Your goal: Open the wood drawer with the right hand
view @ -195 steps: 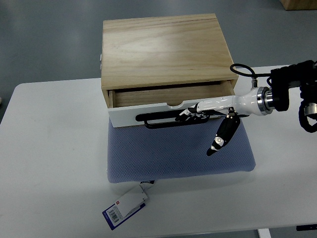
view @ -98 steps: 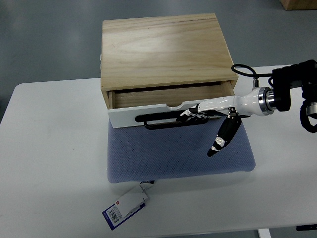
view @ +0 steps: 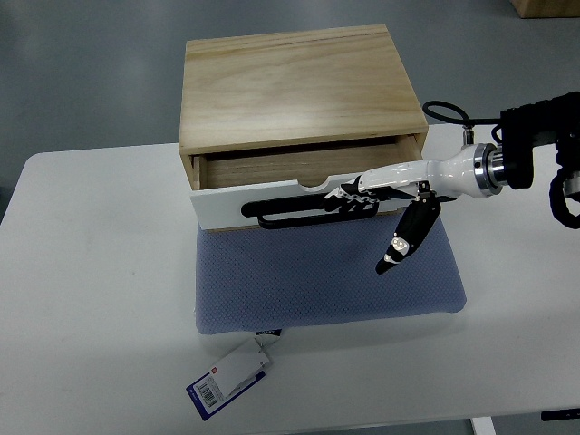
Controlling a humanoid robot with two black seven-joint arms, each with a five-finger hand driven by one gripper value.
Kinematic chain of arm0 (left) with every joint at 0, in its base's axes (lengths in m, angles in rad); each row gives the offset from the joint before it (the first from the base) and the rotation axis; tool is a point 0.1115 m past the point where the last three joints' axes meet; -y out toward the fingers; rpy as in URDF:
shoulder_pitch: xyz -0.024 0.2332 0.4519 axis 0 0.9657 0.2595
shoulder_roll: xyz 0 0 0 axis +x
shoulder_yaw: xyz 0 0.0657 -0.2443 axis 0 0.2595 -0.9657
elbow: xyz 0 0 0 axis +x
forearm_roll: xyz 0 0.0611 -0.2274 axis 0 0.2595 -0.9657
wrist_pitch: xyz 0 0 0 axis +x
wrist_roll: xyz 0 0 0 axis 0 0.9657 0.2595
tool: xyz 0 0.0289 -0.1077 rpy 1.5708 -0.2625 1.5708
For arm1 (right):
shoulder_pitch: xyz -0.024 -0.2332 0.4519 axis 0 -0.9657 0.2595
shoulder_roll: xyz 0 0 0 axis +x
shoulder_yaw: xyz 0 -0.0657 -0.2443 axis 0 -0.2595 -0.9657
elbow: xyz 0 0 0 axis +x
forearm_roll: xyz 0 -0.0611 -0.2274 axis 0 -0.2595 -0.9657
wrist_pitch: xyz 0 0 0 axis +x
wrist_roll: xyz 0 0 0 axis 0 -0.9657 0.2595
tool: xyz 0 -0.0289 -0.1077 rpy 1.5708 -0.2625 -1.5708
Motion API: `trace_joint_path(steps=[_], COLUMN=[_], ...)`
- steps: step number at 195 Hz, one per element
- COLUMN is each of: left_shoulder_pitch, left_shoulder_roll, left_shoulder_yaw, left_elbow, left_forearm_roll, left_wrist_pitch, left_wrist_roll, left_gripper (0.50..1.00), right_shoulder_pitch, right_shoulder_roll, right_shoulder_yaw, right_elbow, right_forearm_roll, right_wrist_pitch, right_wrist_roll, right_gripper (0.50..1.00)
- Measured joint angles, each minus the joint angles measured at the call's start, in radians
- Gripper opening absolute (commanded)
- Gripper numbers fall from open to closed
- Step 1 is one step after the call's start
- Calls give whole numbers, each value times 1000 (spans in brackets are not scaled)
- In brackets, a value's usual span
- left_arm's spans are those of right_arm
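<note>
Right hand (view: 362, 192) — fingers hooked on drawer (view: 272, 195) handle (view: 308, 213)

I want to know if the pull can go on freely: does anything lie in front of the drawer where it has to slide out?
Nothing visible blocks it. The right hand is hooked on the black handle of the partly open drawer. In front lies only the flat blue mat; the tag sits nearer the table edge.
</note>
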Motion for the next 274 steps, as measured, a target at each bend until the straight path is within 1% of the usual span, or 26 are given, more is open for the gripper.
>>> trace_joint_path(steps=[46,69,90,105,137,151,183,214,232,251,274], left_shoulder_pitch=[0,0,0,0,0,0,0,0,0,0,0], left_shoulder_roll=[0,0,0,0,0,0,0,0,0,0,0], left_shoulder_yaw=[0,0,0,0,0,0,0,0,0,0,0], left_elbow=[0,0,0,0,0,0,0,0,0,0,0], left_forearm_roll=[0,0,0,0,0,0,0,0,0,0,0], left_wrist_pitch=[0,0,0,0,0,0,0,0,0,0,0], left_wrist_roll=[0,0,0,0,0,0,0,0,0,0,0], left_gripper=[1000,1000,1000,1000,1000,1000,1000,1000,1000,1000,1000], right_shoulder_pitch=[74,118,151,171,185,183,181,181,180,169,151], right_shoulder_roll=[-23,-51,-76,-86,-68,-49,2,80,118,159,218], right_shoulder_yaw=[19,22,29,37,107,146,182,192,200,203,202], right_elbow=[-14,-27,-51,-89,-249,-360,-665,-898,-1002,-1113,-1219], right_forearm_roll=[85,145,204,236,270,308,449,556,611,679,772], right_wrist_pitch=[0,0,0,0,0,-1,-1,-1,0,0,0], right_wrist_roll=[0,-1,-2,-2,9,12,13,20,51,123,197], right_gripper=[950,950,950,950,950,950,950,950,950,950,950])
